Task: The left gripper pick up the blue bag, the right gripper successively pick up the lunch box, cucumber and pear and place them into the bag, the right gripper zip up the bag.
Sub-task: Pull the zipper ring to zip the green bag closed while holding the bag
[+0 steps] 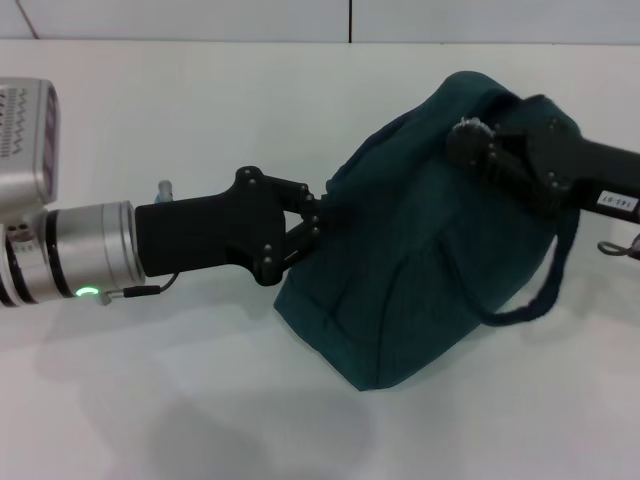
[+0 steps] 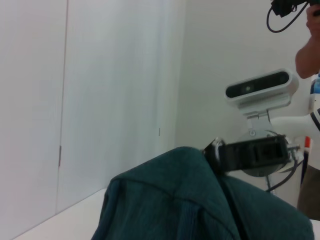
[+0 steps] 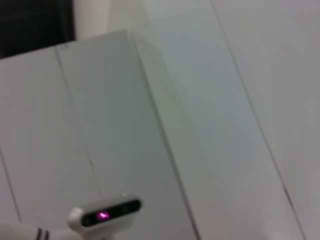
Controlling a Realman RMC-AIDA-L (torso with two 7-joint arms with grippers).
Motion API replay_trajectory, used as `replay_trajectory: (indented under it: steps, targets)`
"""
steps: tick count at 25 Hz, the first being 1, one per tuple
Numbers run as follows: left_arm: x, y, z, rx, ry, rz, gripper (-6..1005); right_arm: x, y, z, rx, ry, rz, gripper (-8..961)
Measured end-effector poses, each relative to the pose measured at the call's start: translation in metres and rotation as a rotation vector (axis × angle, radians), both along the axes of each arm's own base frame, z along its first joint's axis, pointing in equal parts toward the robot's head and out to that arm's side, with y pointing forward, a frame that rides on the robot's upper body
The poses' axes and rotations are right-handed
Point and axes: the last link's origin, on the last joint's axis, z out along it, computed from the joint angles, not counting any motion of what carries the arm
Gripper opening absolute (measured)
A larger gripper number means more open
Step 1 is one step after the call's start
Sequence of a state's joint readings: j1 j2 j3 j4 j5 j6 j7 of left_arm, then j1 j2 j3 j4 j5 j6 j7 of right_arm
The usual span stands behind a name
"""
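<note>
White counter (image 1: 150, 120) runs back to a pale panelled wall, and little else shows on it besides the blue bag (image 1: 420, 250), which sits right of centre, slumped and leaning toward the left. Its top looks closed over; no lunch box, cucumber or pear is visible, so they are probably inside already, though that cannot be confirmed.

From the left, the left claw (image 1: 312, 222) reaches in level with the counter and is clenched on a fold of cloth at the bag's left upper edge. From the right, the right claw (image 1: 470, 140) is pressed against the bag's far top, near where the zip would run. Whether it is pinching the zip pull cannot be told, though its fingertips show above the fabric.

The bag is soft cloth, sagging and wrinkling wherever it is pushed, so it will give rather than resist. With food inside it would hang heavy and swing. A strap (image 1: 545, 290) loops loose on the right. For zipping, the firm spots are the seam edge, already held on the left, and the small metal pull; pulling without that counter-hold would likely just drag the whole bag along.
</note>
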State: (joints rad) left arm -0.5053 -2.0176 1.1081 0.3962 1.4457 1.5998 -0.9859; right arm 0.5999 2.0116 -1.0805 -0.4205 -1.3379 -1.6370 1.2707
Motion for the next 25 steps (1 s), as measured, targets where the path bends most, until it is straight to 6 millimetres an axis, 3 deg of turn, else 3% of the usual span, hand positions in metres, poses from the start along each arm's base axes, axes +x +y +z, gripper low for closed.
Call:
replay_trajectory:
  steps: [5, 14, 25]
  targets:
    - [-0.001, -0.001, -0.003, -0.003, 0.0, 0.008, 94, 0.007, 0.003, -0.004, -0.002, -0.033, -0.049, 7]
    - [-0.004, -0.001, 0.0, -0.003, 0.02, 0.003, 105, 0.013, 0.003, 0.012, 0.047, 0.028, -0.073, 6]
    - [-0.007, 0.001, 0.004, 0.003, 0.033, 0.001, 119, 0.046, 0.007, 0.029, 0.141, 0.004, -0.222, 7]
